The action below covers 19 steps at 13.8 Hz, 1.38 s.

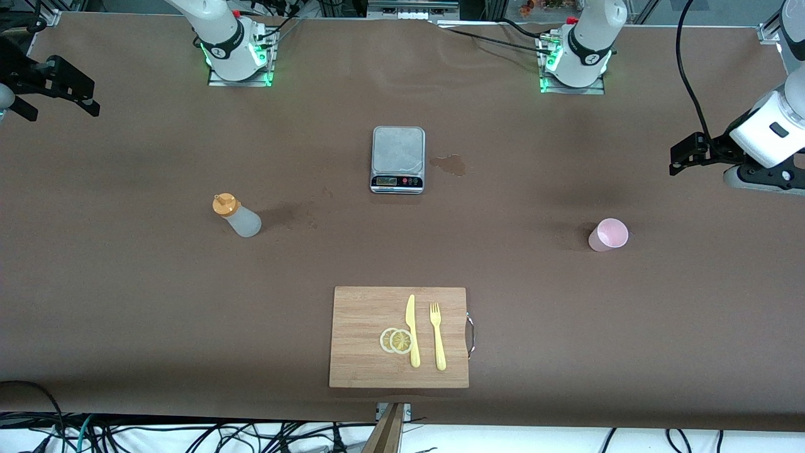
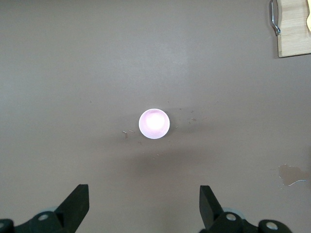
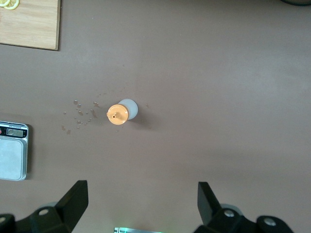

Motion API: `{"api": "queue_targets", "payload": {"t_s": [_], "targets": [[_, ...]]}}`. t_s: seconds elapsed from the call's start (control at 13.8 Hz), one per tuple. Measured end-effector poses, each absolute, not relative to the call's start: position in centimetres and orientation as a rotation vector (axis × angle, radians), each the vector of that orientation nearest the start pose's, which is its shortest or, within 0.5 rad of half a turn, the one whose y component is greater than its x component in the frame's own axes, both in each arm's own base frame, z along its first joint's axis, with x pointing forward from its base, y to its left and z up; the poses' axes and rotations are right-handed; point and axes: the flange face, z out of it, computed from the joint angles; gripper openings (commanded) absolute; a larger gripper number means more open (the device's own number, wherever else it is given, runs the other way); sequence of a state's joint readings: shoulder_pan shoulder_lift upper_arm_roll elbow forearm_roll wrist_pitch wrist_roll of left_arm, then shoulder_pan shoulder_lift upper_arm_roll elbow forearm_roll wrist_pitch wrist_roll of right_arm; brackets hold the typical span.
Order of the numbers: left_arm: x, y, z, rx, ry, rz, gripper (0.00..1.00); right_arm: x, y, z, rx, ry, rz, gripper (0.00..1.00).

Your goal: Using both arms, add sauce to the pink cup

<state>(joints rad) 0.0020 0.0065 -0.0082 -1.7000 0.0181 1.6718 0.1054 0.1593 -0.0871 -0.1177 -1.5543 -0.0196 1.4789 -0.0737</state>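
The sauce is a little cloudy-white squeeze bottle with an orange nozzle cap, standing upright on the brown tabletop toward the right arm's end. Its long axis is running straight up, nozzle pointing at the ceiling; in the right wrist view you're looking right down onto the cap with the pale body peeking out beside it. A few tiny droplets or crumbs are sitting on the tabletop just beside it, hard to say which.

The cup is pale pink, round rim, slightly tapered, no handle, standing upright with the mouth facing up, toward the left arm's end and about as near the front camera as the bottle. Inside it's washing out to bright white in the left wrist view, so I can't tell if anything's in it.

Between them: a scale farther from the camera with a small stain beside it, and a board nearer the camera carrying a yellow knife, fork and two lemon slices.

The right claw is hanging released, fingers spread wide, high over the bottle, holding nothing. The left claw is doing the same over the cup, also spread and empty. Both claws are getting cut off at the picture edges in the front view, so only parts of them are showing there.
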Motion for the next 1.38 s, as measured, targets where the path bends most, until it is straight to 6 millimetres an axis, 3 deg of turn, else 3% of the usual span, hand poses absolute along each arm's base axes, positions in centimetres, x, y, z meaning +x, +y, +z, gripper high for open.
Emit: {"api": "queue_targets", "payload": {"t_s": [0.36, 0.73, 1.38], "targets": [[55.6, -0.4, 57.1, -3.119, 0.185, 0.052, 1.00, 51.9, 1.7, 66.8, -3.146, -0.180, -0.010, 1.00], [55.3, -0.4, 56.0, -3.119, 0.186, 0.098, 1.00, 52.2, 1.7, 66.2, -3.147, -0.181, 0.007, 1.00], [54.8, -0.4, 57.2, -3.119, 0.185, 0.063, 1.00, 52.3, 2.2, 66.1, -3.145, -0.193, 0.011, 1.00]]}}
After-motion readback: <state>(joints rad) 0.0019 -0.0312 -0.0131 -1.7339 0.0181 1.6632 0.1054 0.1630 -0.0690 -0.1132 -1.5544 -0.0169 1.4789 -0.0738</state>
